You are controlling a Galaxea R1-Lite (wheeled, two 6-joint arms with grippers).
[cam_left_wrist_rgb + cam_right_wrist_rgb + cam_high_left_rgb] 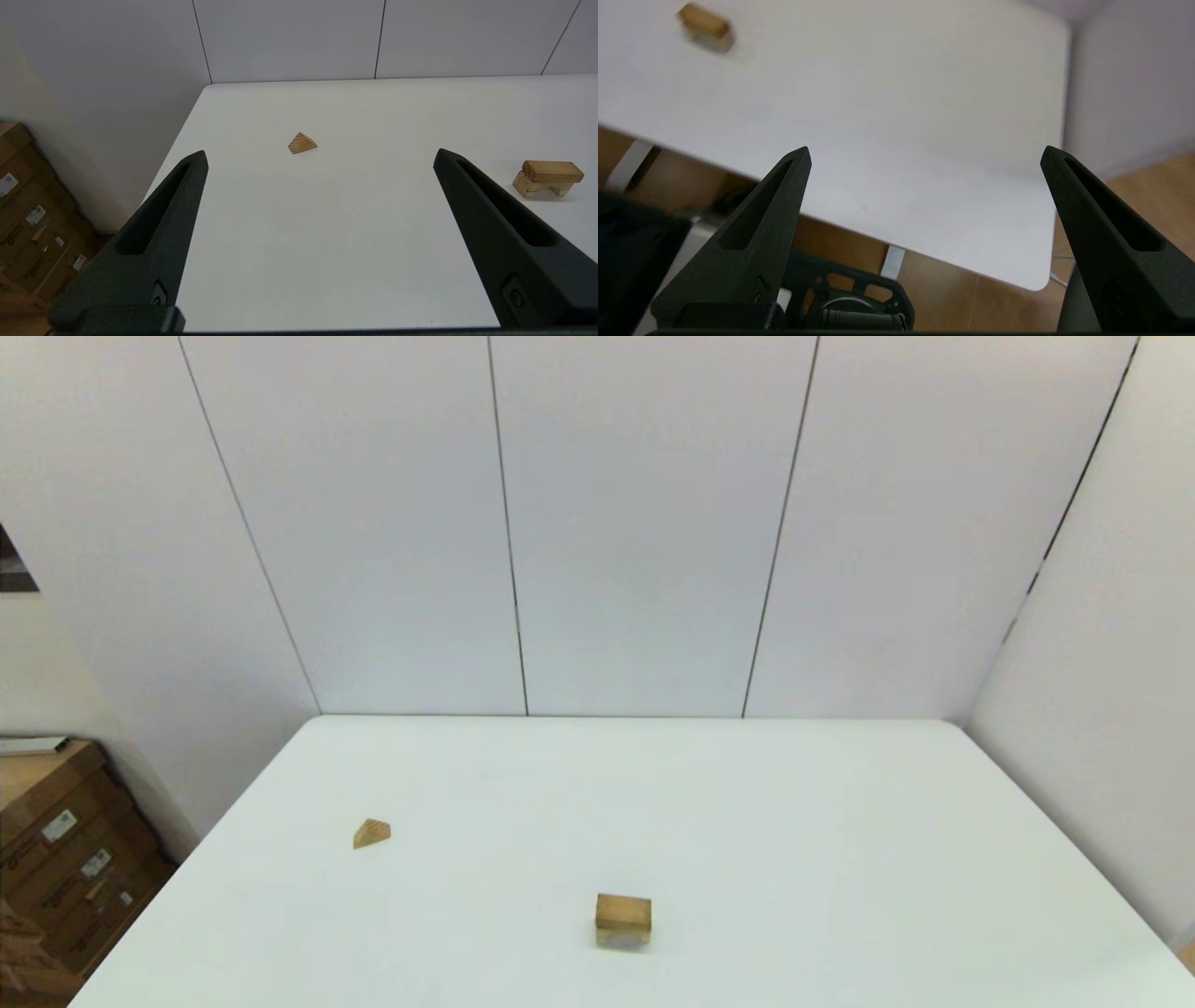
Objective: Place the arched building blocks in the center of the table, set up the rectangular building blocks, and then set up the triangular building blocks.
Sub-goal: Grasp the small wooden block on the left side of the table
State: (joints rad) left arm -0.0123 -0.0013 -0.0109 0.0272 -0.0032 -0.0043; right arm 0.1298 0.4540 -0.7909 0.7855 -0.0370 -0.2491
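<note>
The arch stands near the table's middle with the slab already laid flat across its top, so the stack is the landmark. The wedge lies alone on the white top, well apart from the stack, off to its left and farther from the robot.

The left gripper hangs above the table on the near side of the wedge, its fingers spread wide and empty, the wedge lying between and beyond them. The right gripper is in motion off the table's near right corner, likewise wide open and holding nothing.

The wedge looks like light, rigid solid wood, smooth enough to slip. Its sloping faces would likely squirt out of a pinch, so the better hold is probably across the two flat triangular ends, low down. Setting it on the slab calls for gentleness: the stack is unfixed and a nudge could shift it.
</note>
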